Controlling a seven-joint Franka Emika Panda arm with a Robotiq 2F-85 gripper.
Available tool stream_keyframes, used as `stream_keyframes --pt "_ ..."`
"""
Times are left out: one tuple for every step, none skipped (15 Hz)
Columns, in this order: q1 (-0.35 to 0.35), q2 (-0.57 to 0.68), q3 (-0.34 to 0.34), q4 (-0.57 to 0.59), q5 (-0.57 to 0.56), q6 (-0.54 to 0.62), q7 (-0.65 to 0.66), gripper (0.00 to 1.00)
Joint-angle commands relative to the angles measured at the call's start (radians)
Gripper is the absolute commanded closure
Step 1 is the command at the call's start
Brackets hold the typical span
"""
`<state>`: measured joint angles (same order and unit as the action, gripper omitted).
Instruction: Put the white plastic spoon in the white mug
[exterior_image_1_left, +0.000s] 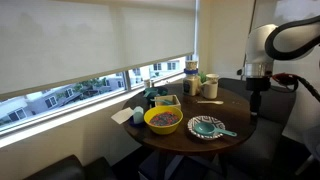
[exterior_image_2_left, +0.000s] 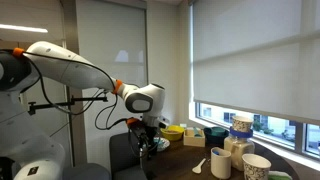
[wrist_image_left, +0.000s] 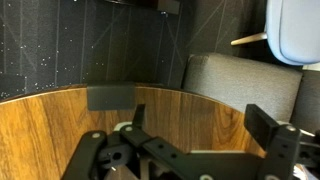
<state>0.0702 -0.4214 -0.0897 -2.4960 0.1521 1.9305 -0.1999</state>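
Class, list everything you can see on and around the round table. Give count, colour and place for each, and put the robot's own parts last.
table: one, dark wood, round, by the window.
yellow bowl: one, yellow with colourful contents, on the table.
white plate: one, white with a dark patterned rim, beside the yellow bowl.
teal-handled utensil: one, teal, lying on the plate.
white mug: one, off-white, on the table.
white plastic spoon: one, whitish, flat beside the mug.
jar: one, white with blue markings, behind the mug.
chairs: several, grey and dark, around the table.
robot arm: one, white.
gripper: one, black, open, over the table's edge.
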Motion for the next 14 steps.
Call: stream_keyframes --pt "-0.015 0.001 0.014 0.001 0.005 -0.002 -0.005 0.00" --pt "-0.015 0.001 0.014 0.001 0.005 -0.002 -0.005 0.00" --pt "-0.015 0.001 0.014 0.001 0.005 -0.002 -0.005 0.00" --pt "-0.015 0.001 0.014 0.001 0.005 -0.002 -0.005 0.00" --pt "-0.015 0.001 0.014 0.001 0.005 -0.002 -0.005 0.00" --pt "-0.015 0.001 0.014 0.001 0.005 -0.002 -0.005 0.00" --pt "-0.014 -0.007 0.013 -0.006 0.006 0.037 -0.016 0.00" --pt "-0.015 -0.007 0.010 -0.008 0.005 0.083 -0.030 0.00" --pt "-0.020 -0.002 0.017 -0.006 -0.035 0.142 -0.054 0.00" --pt "-0.018 0.015 0.013 0.010 -0.062 0.181 -0.094 0.00" --pt "-0.020 0.031 0.013 0.025 -0.100 0.201 -0.124 0.00" --pt "-0.021 0.053 0.004 0.047 -0.133 0.208 -0.169 0.00" --pt "-0.025 0.075 -0.001 0.069 -0.173 0.211 -0.206 0.00" --pt "-0.028 0.100 -0.009 0.098 -0.206 0.203 -0.250 0.00"
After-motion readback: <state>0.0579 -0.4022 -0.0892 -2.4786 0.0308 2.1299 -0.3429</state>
